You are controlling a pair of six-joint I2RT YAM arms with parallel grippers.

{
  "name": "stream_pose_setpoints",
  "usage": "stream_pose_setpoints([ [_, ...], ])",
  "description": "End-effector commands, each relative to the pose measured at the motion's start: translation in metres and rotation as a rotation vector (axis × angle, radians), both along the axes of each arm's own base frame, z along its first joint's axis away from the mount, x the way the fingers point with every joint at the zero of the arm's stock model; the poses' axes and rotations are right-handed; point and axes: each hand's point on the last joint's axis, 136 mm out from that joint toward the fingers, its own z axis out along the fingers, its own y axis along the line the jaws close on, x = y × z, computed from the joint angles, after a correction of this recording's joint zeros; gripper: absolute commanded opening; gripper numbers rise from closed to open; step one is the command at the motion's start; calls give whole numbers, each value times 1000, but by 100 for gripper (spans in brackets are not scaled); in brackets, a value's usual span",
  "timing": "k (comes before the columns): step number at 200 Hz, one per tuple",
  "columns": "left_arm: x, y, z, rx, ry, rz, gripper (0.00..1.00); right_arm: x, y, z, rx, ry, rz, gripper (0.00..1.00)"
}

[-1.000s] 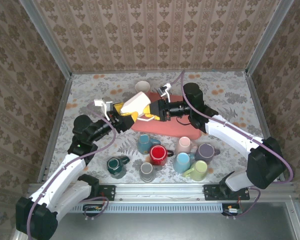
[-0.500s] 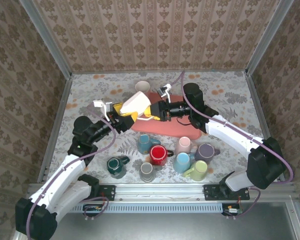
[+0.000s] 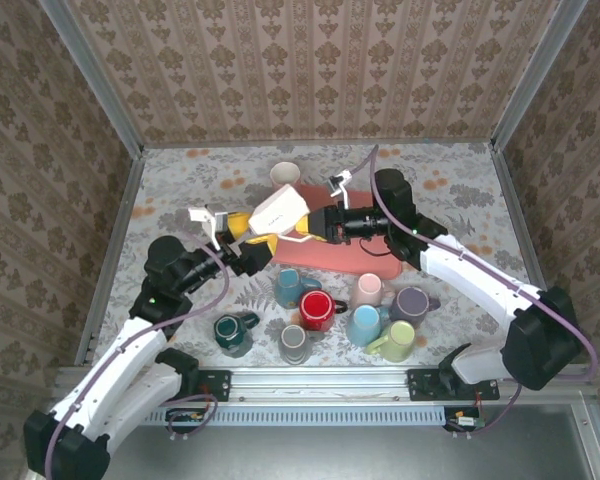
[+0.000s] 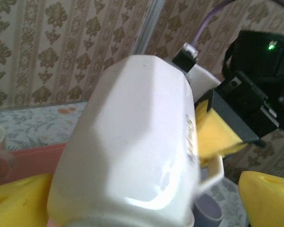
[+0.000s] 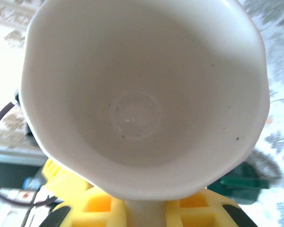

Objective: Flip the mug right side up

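Right gripper (image 3: 305, 224): pressed together on the handle of the white faceted ceramic mug (image 3: 278, 209), which is held tilted in the air above the pink tray's (image 3: 355, 258) left edge. Left gripper (image 3: 248, 238): spread, its fingers set either side of the mug. Cluster of coloured mugs (image 3: 318, 310): grouped nearer the bases. Open patterned tabletop (image 3: 450, 180) is seen towards the far right edge.

White faceted mug (image 3: 280, 210), empty, tipped on side, aloft over pink tray (image 3: 342, 258) left end

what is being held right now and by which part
The white mug, gripped at its handle by the right gripper. The left gripper is open around the mug's body.
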Motion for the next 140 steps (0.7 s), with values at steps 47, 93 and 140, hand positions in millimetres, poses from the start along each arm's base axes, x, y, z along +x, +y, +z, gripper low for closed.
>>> stream_pose_setpoints([
  [47, 47, 71, -22, 336, 154, 492, 100, 23, -75, 2, -419, -389, -339, 0],
  [93, 69, 89, -53, 568, 306, 591, 100, 47, -125, -6, -762, -579, -545, 0],
  [140, 74, 105, -67, 597, 270, 678, 100, 90, -133, -24, -938, -701, -650, 0],
])
